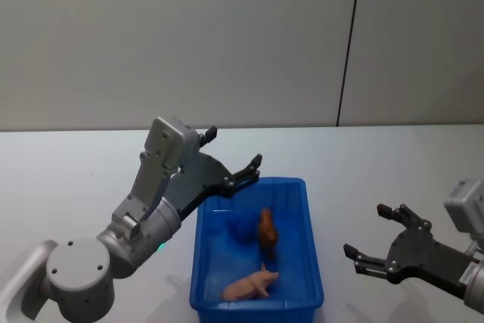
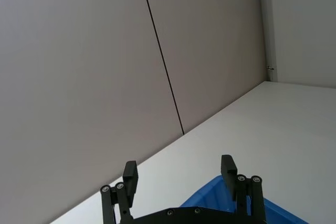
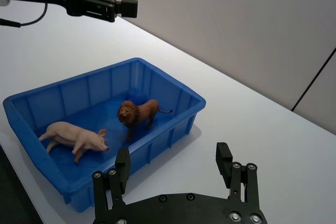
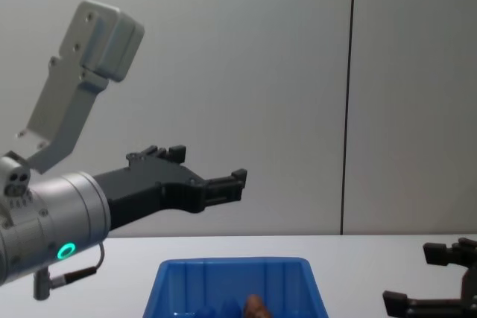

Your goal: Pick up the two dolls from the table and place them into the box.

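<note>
While the brown plastic lion doll (image 3: pixel 137 115) and the pink plastic pig doll (image 3: pixel 76 138) are already lying inside the bright blue rectangular plastic box (image 3: pixel 173 88) on the white table (image 3: pixel 252 114), I am holding my left tool (image 1: pixel 233 158) above its far rim and my right tool (image 1: pixel 380 237) beside it, both spread and empty, leaving nothing to place, though the chest view is cutting off all but the lion's top.

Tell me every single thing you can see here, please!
Box: one, bright blue, on the table between the two arms.
Lion doll: one, brown, standing inside the box.
Pig doll: one, pink, inside the box beside the lion.
Table: one, white-grey, under everything.
Wall panels: pale grey with a dark seam, behind the table.
Left gripper: one, black, open, raised above the box's far left corner.
Right gripper: one, black, open, right of the box.
</note>
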### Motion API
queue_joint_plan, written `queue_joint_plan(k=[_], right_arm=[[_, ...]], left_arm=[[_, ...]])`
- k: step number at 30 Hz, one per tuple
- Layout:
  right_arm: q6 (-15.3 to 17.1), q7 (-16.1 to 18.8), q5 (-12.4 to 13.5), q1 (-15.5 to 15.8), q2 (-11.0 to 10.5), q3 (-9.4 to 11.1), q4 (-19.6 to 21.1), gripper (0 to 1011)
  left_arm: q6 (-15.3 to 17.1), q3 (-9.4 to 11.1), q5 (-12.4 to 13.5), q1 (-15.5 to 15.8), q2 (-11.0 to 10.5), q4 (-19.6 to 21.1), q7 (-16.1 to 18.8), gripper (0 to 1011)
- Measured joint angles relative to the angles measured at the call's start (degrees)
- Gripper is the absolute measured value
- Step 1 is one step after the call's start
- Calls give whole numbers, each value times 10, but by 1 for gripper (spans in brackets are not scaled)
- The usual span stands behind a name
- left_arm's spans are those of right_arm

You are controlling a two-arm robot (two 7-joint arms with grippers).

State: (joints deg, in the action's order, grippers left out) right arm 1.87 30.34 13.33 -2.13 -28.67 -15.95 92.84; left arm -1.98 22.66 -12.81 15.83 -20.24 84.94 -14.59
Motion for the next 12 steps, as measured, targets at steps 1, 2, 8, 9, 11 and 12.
queue_joint_plan(k=[1, 2, 8, 9, 11, 12], right_arm=[[0, 0, 0, 0, 0, 0, 0, 1001], [0, 0, 0, 0, 0, 0, 0, 1001], [0, 0, 0, 0, 0, 0, 0, 1001], [0, 0, 0, 0, 0, 0, 0, 1001], [0, 0, 0, 0, 0, 0, 0, 1001], [0, 0, 0, 0, 0, 0, 0, 1001]], left_arm=[[0, 0, 0, 0, -1, 2, 0, 1003], [-1, -1, 1, -2, -2, 7, 1, 1003], [-5, -4, 4, -8, -8, 22, 7, 1003], [-5, -5, 4, -8, -9, 23, 7, 1004], [-6, -5, 4, -10, -11, 27, 9, 1003], [-6, -6, 5, -10, -11, 28, 9, 1003]])
